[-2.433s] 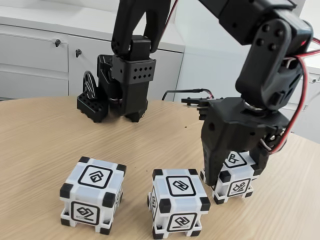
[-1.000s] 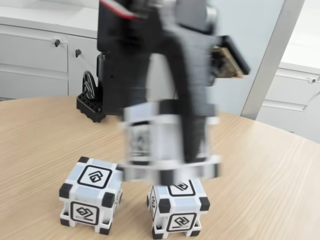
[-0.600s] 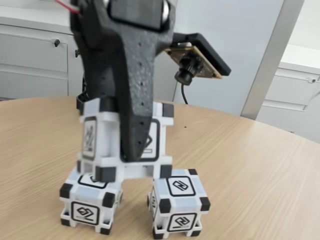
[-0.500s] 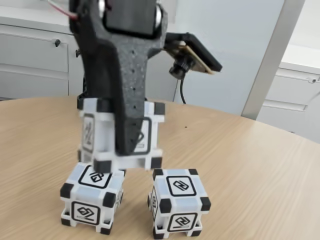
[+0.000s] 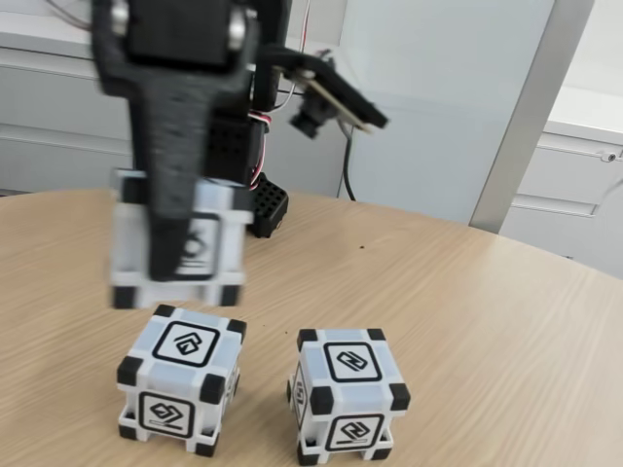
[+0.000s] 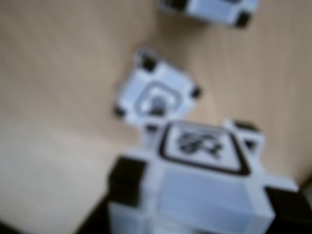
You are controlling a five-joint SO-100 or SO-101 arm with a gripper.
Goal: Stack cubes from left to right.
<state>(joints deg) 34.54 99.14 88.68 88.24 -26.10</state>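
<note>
I have the gripper (image 5: 175,255) clamped on one cube, the held cube (image 5: 177,248), with a black finger (image 5: 173,185) running down across its front face in the fixed view, motion-blurred. Landmark is the left cube (image 5: 180,377) on the wooden table (image 5: 467,331): the held cube hangs in the air right above it, shifted a bit toward the left of the frame, its bottom edge just clear of the left cube's top face, not touching as far as I can tell. The middle cube (image 5: 348,391) sits on the table just to the right of the left cube, a narrow gap between them, both upright with glyph faces up and toward the camera. Above and to the right of the left cube the wrist camera board (image 5: 326,95) sticks out from the arm, and the black arm base (image 5: 265,199) stands on the table behind it. White cabinets (image 5: 58,126) sit behind the table. In the wrist view, all blurry, the held cube (image 6: 200,180) fills the lower part, glyph face up; past it a cube on the table (image 6: 157,95) lies directly below, and another cube (image 6: 209,9) is cut by the top edge. Fingertips hidden there, can't tell more.
</note>
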